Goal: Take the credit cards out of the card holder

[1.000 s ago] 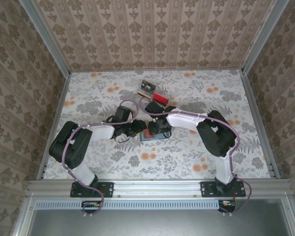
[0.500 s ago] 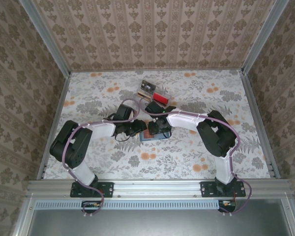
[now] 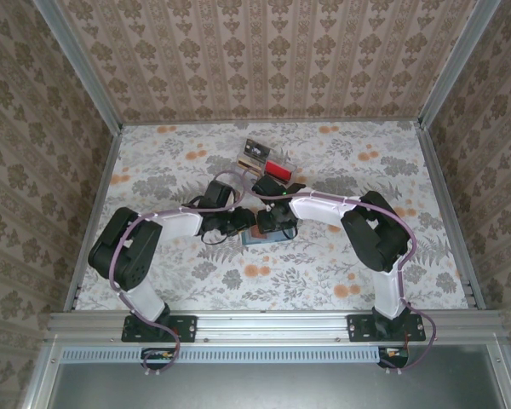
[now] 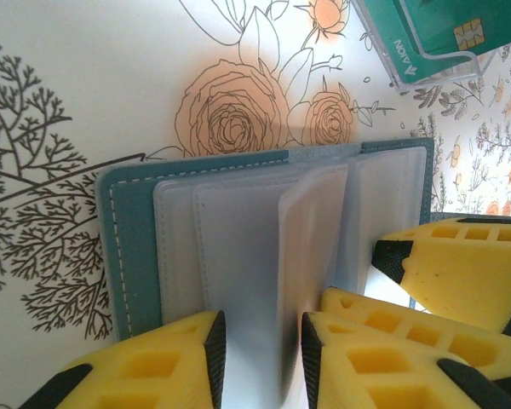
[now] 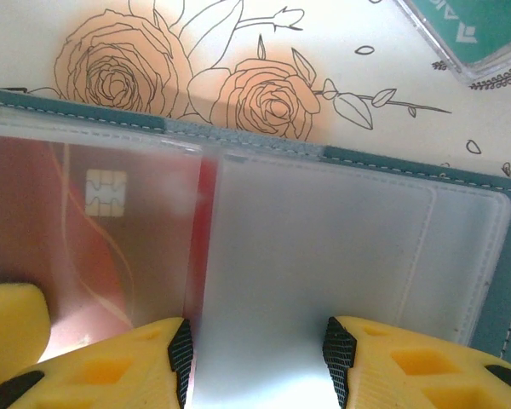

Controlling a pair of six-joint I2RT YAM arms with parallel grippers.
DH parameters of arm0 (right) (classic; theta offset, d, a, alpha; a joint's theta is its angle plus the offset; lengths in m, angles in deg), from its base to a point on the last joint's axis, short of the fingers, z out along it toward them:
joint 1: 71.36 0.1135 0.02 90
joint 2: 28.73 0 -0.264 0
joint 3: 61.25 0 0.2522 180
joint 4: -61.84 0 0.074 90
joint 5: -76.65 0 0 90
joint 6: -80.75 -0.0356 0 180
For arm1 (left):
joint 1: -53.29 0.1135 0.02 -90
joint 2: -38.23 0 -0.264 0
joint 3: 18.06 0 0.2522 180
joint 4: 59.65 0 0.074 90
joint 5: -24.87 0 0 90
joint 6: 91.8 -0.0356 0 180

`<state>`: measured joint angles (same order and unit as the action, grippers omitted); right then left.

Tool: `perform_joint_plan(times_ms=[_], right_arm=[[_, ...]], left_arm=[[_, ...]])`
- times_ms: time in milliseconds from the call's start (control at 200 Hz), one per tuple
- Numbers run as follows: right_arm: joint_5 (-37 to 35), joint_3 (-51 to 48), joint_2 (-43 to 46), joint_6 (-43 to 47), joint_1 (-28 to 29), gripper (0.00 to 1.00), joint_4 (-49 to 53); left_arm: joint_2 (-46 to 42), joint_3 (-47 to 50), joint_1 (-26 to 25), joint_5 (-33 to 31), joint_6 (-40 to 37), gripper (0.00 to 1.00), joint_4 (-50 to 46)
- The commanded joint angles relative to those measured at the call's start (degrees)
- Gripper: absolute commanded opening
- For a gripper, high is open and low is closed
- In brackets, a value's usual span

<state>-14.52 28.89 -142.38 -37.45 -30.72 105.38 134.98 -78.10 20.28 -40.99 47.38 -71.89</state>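
Observation:
The slate-blue card holder (image 3: 262, 238) lies open on the flowered table (image 3: 153, 170), its clear sleeves (image 4: 238, 247) fanned out. My left gripper (image 4: 262, 358) is open and low over it, with one raised sleeve (image 4: 311, 256) standing between its pads. From the other side my right gripper (image 5: 257, 358) is open over an empty sleeve (image 5: 324, 247). A red credit card (image 5: 94, 221) with a chip sits inside the sleeve beside it. The two grippers meet over the holder, left gripper (image 3: 241, 223) and right gripper (image 3: 277, 221).
A clear tray (image 4: 409, 72) holding a teal card (image 4: 443, 25) lies just beyond the holder. More cards, a striped one (image 3: 255, 152) and a red one (image 3: 278, 168), lie behind the grippers. Patterned walls close in the table on three sides.
My left gripper's jaws have narrowed around the raised sleeve, and the left arm has edged slightly right. The right arm has stayed put.

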Motion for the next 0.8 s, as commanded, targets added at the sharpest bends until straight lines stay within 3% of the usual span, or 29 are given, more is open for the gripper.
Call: perform_joint_plan(times_ms=[0, 560, 795], right_arm=[[2.0, -3.1, -3.0, 0.7, -0.4, 0.5, 2.5], [2.8, -4.2, -1.2, 0.5, -0.7, 0.5, 1.3], [6.2, -5.9, 5.5, -1.2, -1.4, 0.53, -2.6]], left_arm=[[-0.9, 0.1, -0.1, -0.1, -1.8, 0.29, -1.0], [-3.9, -0.7, -0.1, -0.6, -5.5, 0.14, -3.9], [-6.0, -1.6, 0.0, -3.1, -8.5, 0.06, -9.5]])
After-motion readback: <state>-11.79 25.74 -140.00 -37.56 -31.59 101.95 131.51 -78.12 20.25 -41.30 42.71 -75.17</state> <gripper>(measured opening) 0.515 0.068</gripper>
